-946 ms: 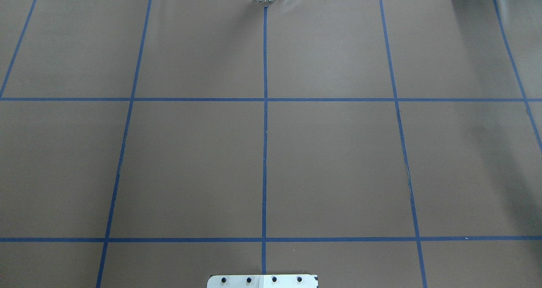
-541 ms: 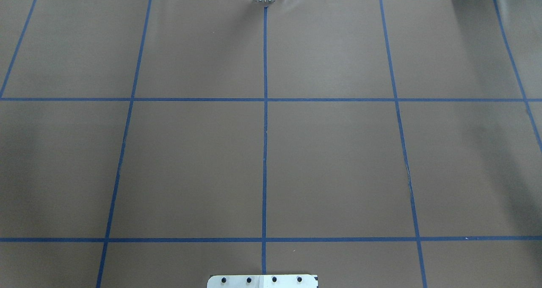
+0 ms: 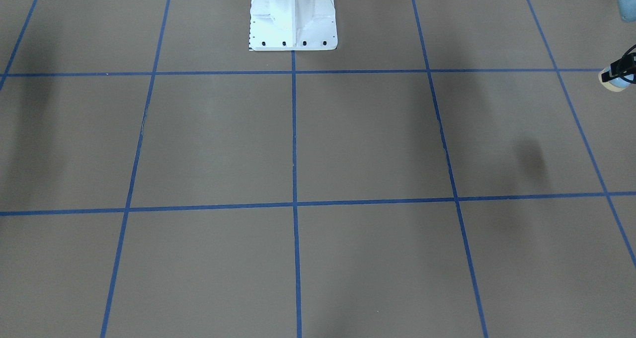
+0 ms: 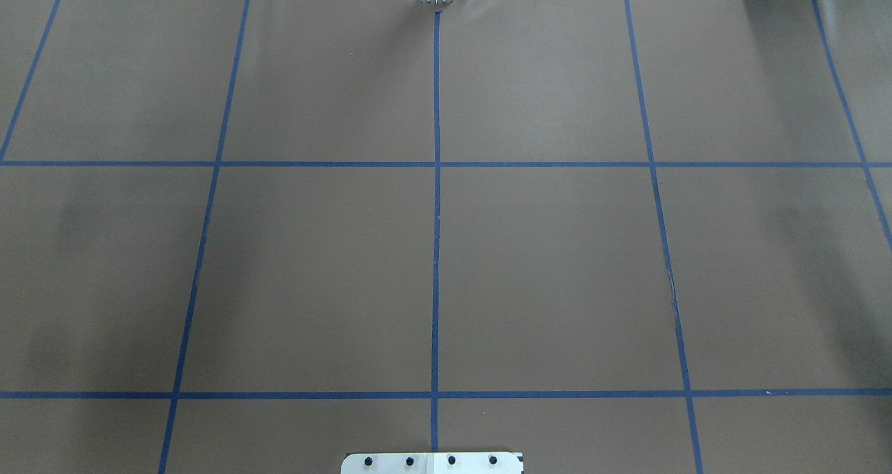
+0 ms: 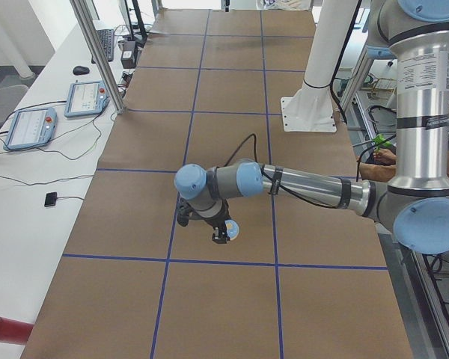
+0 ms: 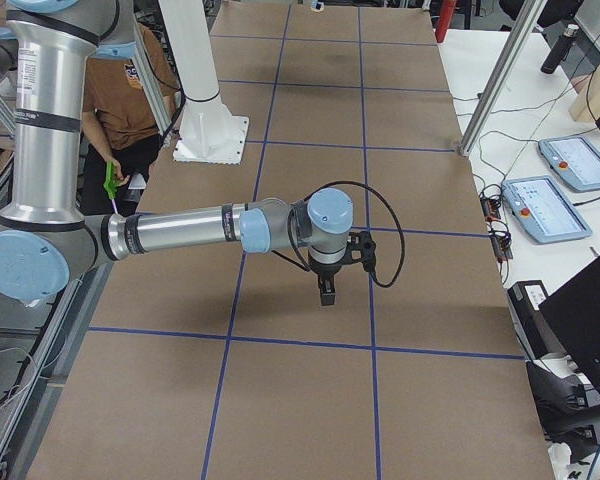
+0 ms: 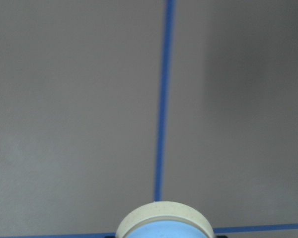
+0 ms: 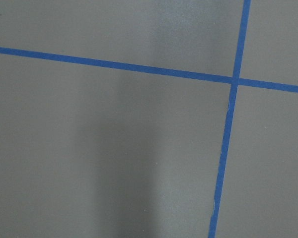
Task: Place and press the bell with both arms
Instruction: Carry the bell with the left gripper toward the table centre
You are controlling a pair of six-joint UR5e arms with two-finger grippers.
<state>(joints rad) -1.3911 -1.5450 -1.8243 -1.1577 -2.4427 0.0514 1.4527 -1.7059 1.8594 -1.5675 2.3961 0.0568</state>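
Note:
The light-blue bell (image 3: 615, 83) with its cream base shows at the right edge of the front-facing view, held above the table between the black fingers of my left gripper (image 3: 619, 75). It fills the bottom edge of the left wrist view (image 7: 164, 224), over a blue tape line. In the exterior left view the left gripper (image 5: 221, 232) hangs low over the brown table with the bell (image 5: 233, 228) in it. My right gripper (image 6: 325, 292) shows only in the exterior right view, pointing down above the table; I cannot tell if it is open. Neither arm shows in the overhead view.
The brown table cover (image 4: 557, 265) carries a blue tape grid. The white pedestal (image 3: 293, 15) stands at the robot's edge. A seated person (image 6: 130, 90) is beside the robot. Teach pendants (image 5: 30, 127) and cables lie on the white side table.
In the overhead view a soft shadow on the table's left has darkened and crept inward. No arm or bell has come into that view.

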